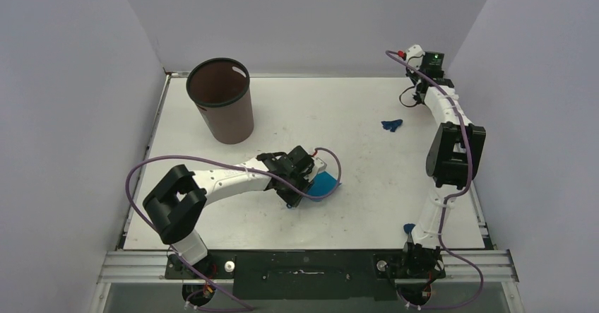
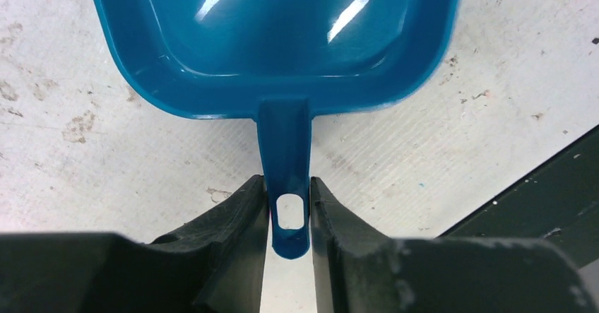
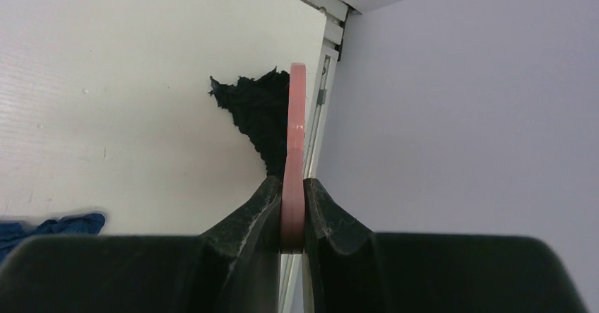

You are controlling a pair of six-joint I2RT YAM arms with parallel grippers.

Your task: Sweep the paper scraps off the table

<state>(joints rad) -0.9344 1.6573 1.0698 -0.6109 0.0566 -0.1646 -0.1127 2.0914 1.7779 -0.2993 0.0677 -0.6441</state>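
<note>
My left gripper [image 1: 305,174] [image 2: 289,210] is opening around the handle of the bright blue dustpan [image 1: 325,184] [image 2: 282,37], which lies flat near the middle of the white table [image 1: 339,108]; its visible inside is empty. My right gripper [image 1: 418,60] [image 3: 292,207] is shut on the pink hand brush [image 3: 295,129] at the far right corner. A dark blue paper scrap [image 1: 391,124] [image 3: 53,227] lies near that corner. Another blue scrap [image 1: 408,228] lies by the right arm's base. A ragged black mass [image 3: 258,111] sits beside the brush; I cannot tell whether it is bristles or a scrap.
A tall brown waste bin [image 1: 220,99] stands at the back left of the table. Grey walls [image 3: 459,115] close in the back and both sides. The table's metal rim [image 3: 326,51] runs right next to the brush.
</note>
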